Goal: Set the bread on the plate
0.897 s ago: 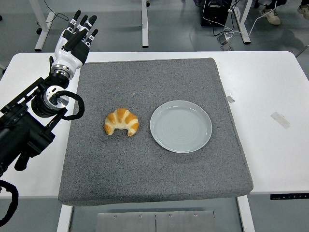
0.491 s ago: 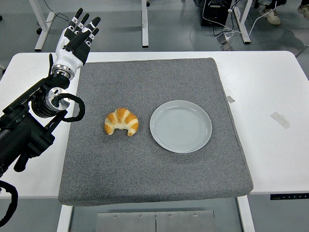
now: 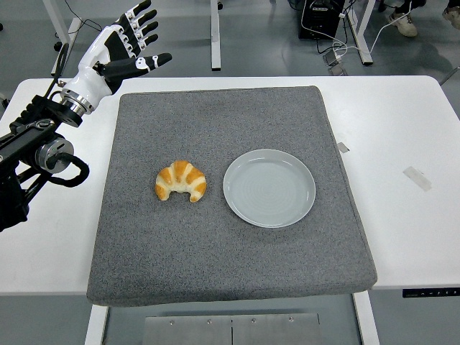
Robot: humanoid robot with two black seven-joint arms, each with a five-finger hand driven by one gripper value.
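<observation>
So my left robot hand [image 3: 122, 44] had just swung sideways and rolled over the far-left corner of the white table [image 3: 402, 129], fingers now fanned wide, holding nothing. The golden crescent croissant [image 3: 180, 181] still sat on the grey foam mat [image 3: 215, 251], just beside the empty pale-grey round plate [image 3: 269, 187]. Reach hadn't really started.

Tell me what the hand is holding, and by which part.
Nothing. The left hand is raised with fingers spread, far from the croissant, which lies on the grey mat beside the plate.
</observation>
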